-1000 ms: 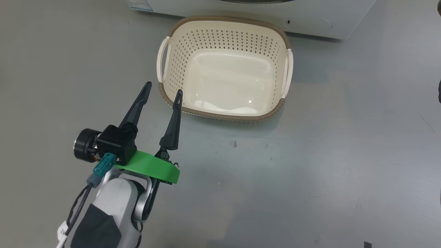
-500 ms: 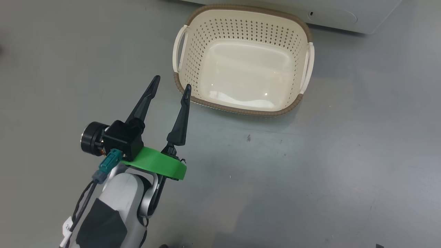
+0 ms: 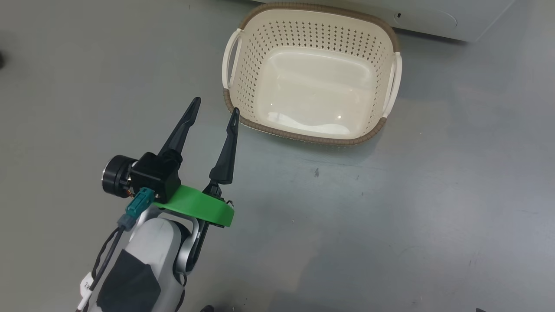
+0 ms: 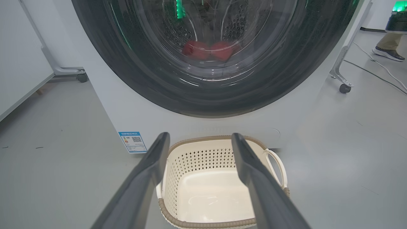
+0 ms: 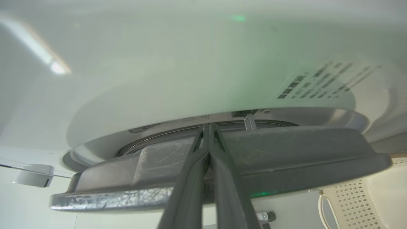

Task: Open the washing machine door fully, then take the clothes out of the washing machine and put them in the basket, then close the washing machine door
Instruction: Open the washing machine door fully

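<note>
The cream basket (image 3: 303,138) stands empty on the floor, just in front of the white washing machine (image 3: 433,17). My left gripper (image 3: 216,105) is open and holds nothing; it hovers just left of the basket's near corner. In the left wrist view the washing machine door (image 4: 127,63), with its black rim, faces me above the basket (image 4: 197,159), and red clothes (image 4: 210,50) show through its glass. In the right wrist view my right gripper (image 5: 208,125) is shut, fingertips in the narrow gap between the door's dark edge (image 5: 286,149) and the machine's white front (image 5: 159,79).
A blue label (image 4: 133,141) sits low on the machine's left. White frames on castors stand on either side (image 4: 345,87). A person's shoe (image 4: 388,54) is on the floor at the far right. Open grey floor (image 3: 390,216) lies around the basket.
The whole head picture has shifted, so the camera moved: the basket now sits further right. My left gripper stays open, in the same place beside the basket.
</note>
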Tool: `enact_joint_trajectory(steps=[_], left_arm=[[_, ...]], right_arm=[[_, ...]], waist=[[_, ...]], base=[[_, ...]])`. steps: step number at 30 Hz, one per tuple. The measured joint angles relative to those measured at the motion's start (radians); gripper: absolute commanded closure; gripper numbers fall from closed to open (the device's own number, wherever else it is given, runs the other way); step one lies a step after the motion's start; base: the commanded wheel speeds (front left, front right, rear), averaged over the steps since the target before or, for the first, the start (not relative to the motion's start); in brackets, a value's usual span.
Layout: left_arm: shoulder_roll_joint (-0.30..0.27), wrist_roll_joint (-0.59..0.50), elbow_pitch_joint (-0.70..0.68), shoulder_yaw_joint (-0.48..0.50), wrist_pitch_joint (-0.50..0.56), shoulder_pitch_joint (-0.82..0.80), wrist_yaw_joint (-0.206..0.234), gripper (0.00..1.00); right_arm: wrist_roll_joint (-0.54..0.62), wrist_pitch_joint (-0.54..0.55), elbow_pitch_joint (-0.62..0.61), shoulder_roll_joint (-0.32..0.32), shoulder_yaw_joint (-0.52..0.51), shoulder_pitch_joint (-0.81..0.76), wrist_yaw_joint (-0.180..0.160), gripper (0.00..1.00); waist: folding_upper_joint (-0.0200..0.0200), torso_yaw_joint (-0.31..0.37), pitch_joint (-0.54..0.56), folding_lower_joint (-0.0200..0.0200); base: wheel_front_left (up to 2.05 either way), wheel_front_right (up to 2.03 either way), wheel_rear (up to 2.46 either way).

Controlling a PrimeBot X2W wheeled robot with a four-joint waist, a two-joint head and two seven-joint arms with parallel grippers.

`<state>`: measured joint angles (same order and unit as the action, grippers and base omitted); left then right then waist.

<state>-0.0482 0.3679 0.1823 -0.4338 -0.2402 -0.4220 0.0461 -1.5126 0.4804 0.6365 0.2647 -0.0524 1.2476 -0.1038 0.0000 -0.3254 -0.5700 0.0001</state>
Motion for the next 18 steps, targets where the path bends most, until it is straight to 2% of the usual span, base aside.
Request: enact_joint_trajectory(steps=[18], left_arm=[[0.003, 0.0, 0.031, 0.001, -0.008, -0.009, 0.0, 0.0]], right_arm=[[-0.038, 0.106, 0.062, 0.012, 0.01, 0.002, 0.044, 1.0]], waist=[[0.0, 0.014, 0.024, 0.0]], base=[[0.0, 0.0, 0.0]])
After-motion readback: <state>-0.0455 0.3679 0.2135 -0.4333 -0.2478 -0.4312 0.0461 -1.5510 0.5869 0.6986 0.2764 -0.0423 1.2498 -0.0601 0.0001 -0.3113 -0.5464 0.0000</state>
